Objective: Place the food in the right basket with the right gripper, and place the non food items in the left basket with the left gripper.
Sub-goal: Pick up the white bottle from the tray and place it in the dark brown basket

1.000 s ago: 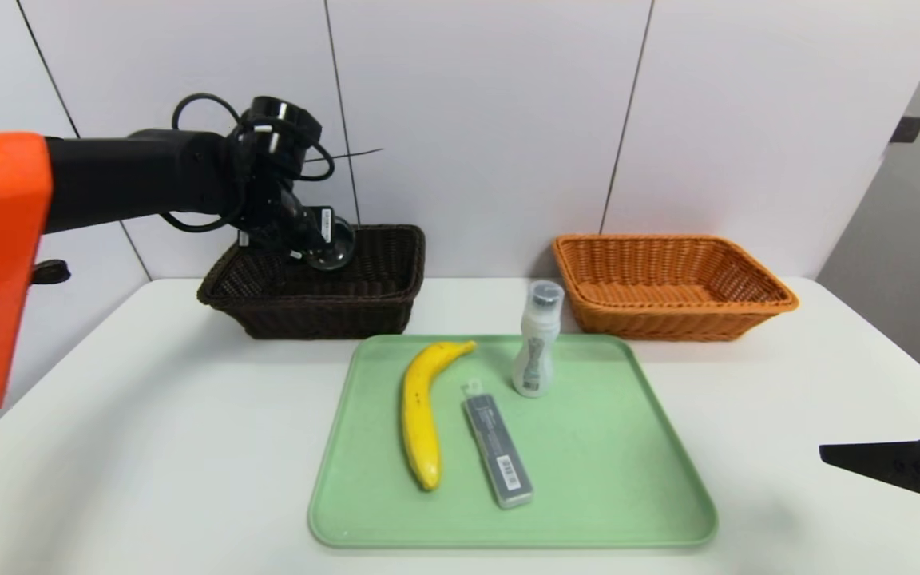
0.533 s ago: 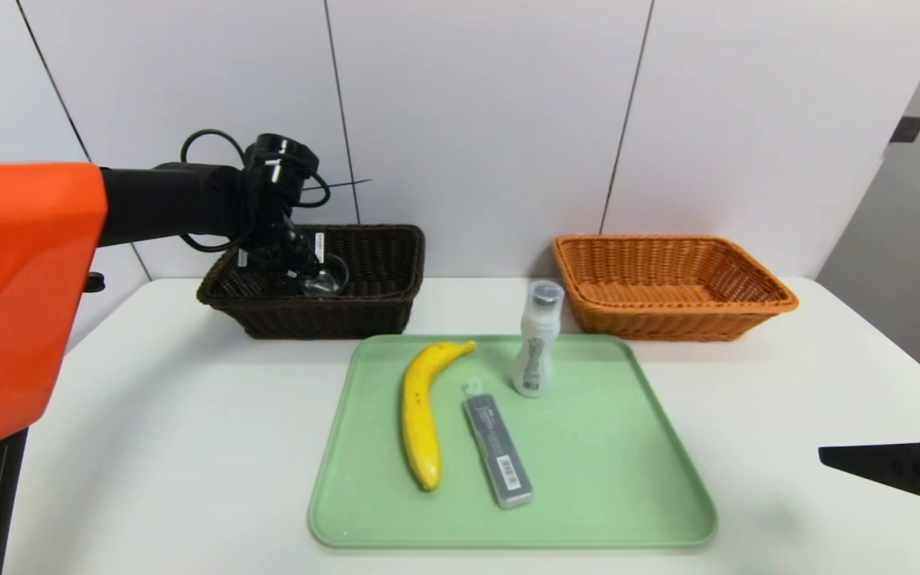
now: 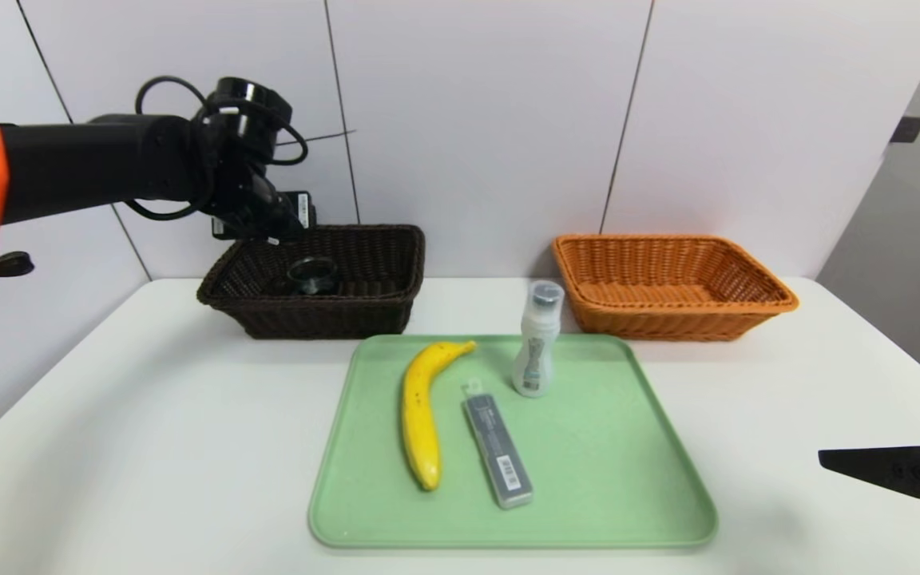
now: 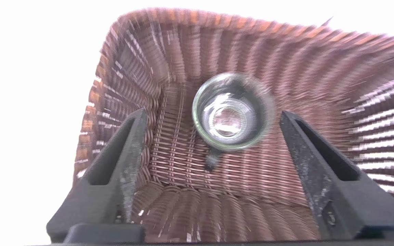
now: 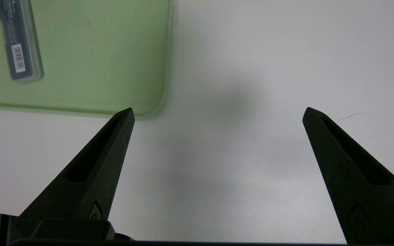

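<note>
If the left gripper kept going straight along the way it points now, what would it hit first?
Most likely the glass cup lying in the left basket: it sits between the open fingers of the left gripper. Depth is unclear; the basket floor lies just beyond.

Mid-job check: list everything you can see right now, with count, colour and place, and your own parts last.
Woven wicker basket: 1, dark brown, table's back left.
Small glass cup: 1, clear, inside the dark basket.
Orange-tan wicker basket: 1, back right, nothing seen inside.
Flat tray: 1, pale green, table centre.
Banana: 1, yellow, on tray.
Slim barcoded case: 1, grey, beside banana.
Small bottle: 1, white, upright on tray.
Left gripper: black, open above the cup.
Right gripper: black, open, over bare table.
</note>
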{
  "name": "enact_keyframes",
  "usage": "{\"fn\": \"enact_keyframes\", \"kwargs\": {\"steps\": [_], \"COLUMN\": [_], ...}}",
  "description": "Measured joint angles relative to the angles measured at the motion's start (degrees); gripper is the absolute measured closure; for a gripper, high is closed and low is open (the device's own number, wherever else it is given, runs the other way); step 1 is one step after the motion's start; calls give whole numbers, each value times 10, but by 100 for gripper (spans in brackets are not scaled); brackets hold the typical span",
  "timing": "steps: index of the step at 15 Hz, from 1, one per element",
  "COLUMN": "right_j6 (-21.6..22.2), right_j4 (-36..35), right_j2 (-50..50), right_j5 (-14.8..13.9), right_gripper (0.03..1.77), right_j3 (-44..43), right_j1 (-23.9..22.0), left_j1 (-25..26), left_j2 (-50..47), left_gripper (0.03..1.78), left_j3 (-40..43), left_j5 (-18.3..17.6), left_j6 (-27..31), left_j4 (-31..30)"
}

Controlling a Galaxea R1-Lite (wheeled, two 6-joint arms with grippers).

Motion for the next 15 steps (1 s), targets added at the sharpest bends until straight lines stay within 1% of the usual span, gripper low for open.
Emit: {"fn": "enact_keyframes", "kwargs": {"steps": [4, 6, 8, 10, 12, 15], "right_j6": [-1, -1, -1, -1, -1, -2], "right_j4": [1, 0, 1, 0, 2, 3], "right_j2": [-5, -8, -12, -16, -20, -33], "right_j5": [0, 0, 0, 0, 0, -1], "right_gripper": [10, 10, 10, 10, 10, 10], "right_j3": [1, 1, 1, 1, 1, 6], "right_j1": [0, 0, 0, 0, 0, 0], "left_j1": [-31, -65, -107, -160, -206, -242], "left_j2": [-78, -110, -130, -145, -157, -175], "left_gripper": [28, 25, 21, 19, 17, 15], "left_j3": [1, 5, 9, 12, 21, 72], "left_j5": [0, 0, -2, -25, -65, -118], "left_j6": [10, 6, -12, -35, -61, -68], "left_j4": [5, 23, 54, 81, 100, 97]}}
